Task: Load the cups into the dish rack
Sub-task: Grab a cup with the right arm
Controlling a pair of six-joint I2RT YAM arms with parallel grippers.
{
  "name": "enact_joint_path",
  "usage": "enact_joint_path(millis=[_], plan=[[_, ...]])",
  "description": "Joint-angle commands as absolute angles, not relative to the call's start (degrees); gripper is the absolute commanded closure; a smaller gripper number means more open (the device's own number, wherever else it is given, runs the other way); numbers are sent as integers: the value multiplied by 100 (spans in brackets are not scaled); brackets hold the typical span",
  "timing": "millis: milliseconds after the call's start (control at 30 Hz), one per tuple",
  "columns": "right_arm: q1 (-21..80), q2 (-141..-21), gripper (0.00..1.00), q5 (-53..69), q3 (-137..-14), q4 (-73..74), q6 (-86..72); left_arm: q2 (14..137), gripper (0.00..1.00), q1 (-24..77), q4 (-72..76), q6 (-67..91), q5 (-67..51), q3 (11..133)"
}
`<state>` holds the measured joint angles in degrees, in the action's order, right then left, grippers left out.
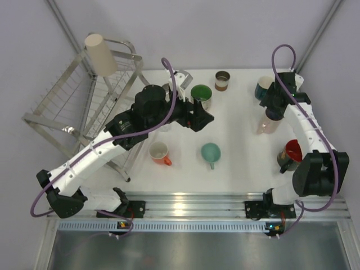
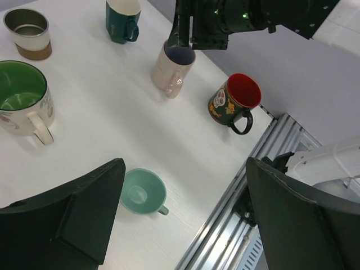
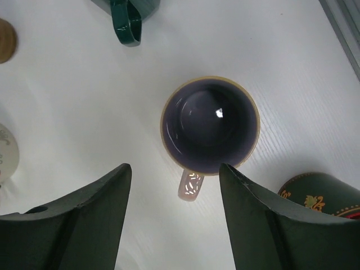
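The dish rack (image 1: 84, 107) stands at the left edge of the counter (image 1: 242, 174), with a beige cup (image 1: 100, 54) perched at its top corner. The left gripper (image 2: 185, 169) hangs spread wide and empty above the counter, beside the green-inside mug (image 1: 201, 95). The orange-handled cup (image 1: 160, 153) and the teal cup (image 1: 211, 153) sit nearer the bases. Farther right, the right gripper (image 3: 174, 167) is partly open over the upright pink mug (image 3: 209, 125). It may touch the rim, but I cannot tell. A dark teal mug (image 1: 263, 89) stands just behind, and a red-inside mug (image 1: 290, 154) stands nearer.
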<state>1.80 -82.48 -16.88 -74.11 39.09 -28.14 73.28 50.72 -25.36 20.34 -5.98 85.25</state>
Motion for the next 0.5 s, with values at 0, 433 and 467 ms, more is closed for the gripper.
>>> enact_joint_path(millis=[0, 433, 467], plan=[[62, -8507, 35, -1751, -7761, 3921, -2505, 6979, 7, 5080, -1635, 2337, -774, 8262], [-167, -9307, 37, -1521, -7761, 3656, -2452, 7304, 9, 5080, -1415, 2355, -616, 8033], [-167, -9377, 38, -1521, -7761, 3621, -2461, 7304, 9, 5080, -1424, 2347, -572, 8033]])
